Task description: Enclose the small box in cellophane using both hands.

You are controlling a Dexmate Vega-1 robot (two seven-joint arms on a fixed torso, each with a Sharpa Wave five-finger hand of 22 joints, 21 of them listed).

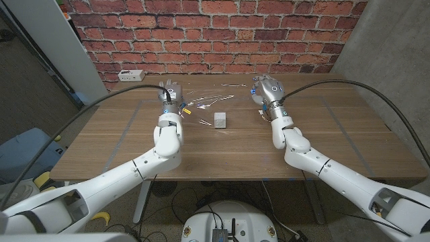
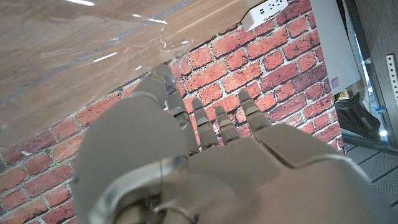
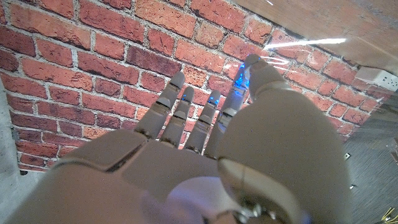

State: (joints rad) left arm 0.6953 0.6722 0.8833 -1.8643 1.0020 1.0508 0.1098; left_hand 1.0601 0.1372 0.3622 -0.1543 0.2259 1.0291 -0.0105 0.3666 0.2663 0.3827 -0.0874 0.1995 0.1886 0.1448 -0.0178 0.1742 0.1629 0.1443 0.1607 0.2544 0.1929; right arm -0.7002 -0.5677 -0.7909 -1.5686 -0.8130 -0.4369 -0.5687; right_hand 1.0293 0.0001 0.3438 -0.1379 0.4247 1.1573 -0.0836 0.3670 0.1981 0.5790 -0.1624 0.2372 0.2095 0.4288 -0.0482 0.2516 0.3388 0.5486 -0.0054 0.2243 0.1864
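The small grey box [image 1: 220, 119] stands on the wooden table [image 1: 134, 144], near the middle. Behind it a clear cellophane sheet [image 1: 209, 101] stretches between my two hands and shows as bright glints. My left hand [image 1: 173, 94] is at the sheet's left end. In the left wrist view the cellophane [image 2: 163, 51] crinkles right at the thumb, which pinches it against a finger while the other fingers [image 2: 219, 118] stay straight. My right hand [image 1: 267, 89] is at the sheet's right end. Its thumb [image 3: 256, 67] lies against a finger where the cellophane [image 3: 305, 42] begins.
A white power strip [image 1: 130, 74] lies at the table's back left corner, next to the brick wall [image 1: 215, 33]. Black cables run along both arms. Bare wood stretches from the box to the table's front edge.
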